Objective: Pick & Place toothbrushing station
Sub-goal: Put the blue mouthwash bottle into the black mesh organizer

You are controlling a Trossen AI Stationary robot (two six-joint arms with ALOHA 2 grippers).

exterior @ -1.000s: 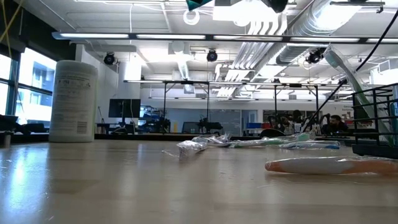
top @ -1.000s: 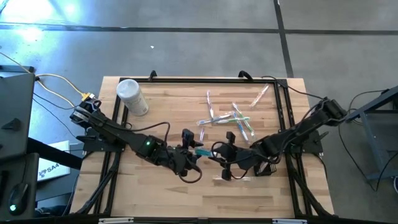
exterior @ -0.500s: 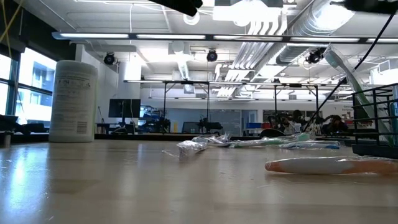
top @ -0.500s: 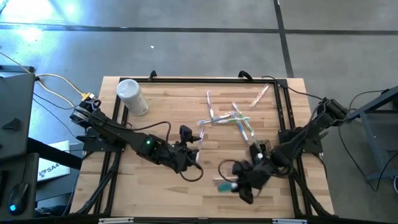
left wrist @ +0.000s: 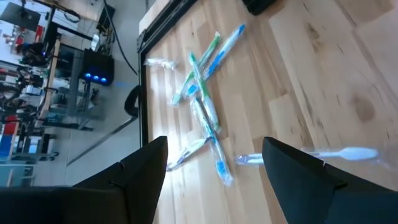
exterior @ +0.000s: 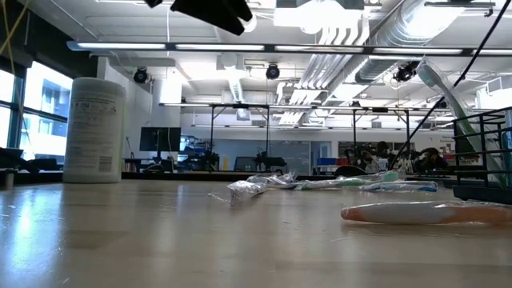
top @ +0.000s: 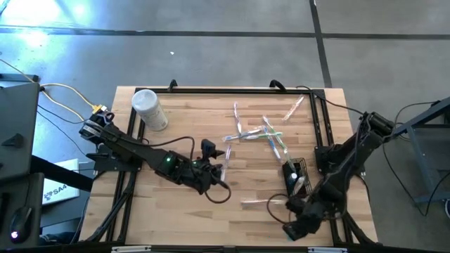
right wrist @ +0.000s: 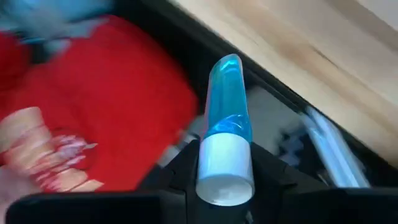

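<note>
1. While the left arm waits over the middle of the table (top: 176, 119), its left gripper (top: 211, 169) has its fingers spread wide with nothing between them, looking out at the loose toothbrushes (left wrist: 202, 87).
2. Right gripper (top: 295, 226) sits down at the table's near right corner, clamped on a blue tube with a white cap (right wrist: 225, 149), which sticks out past its fingers.
3. Black mesh holder (top: 296, 176) sits near the right edge, something pale inside it.
4. Most of the toothbrushes lie in a crossed pile (top: 260, 135) behind the holder, and one wrapped one (top: 254, 202) lies alone just beside the right gripper.
5. White canister (top: 149, 109) stands at the far left.
</note>
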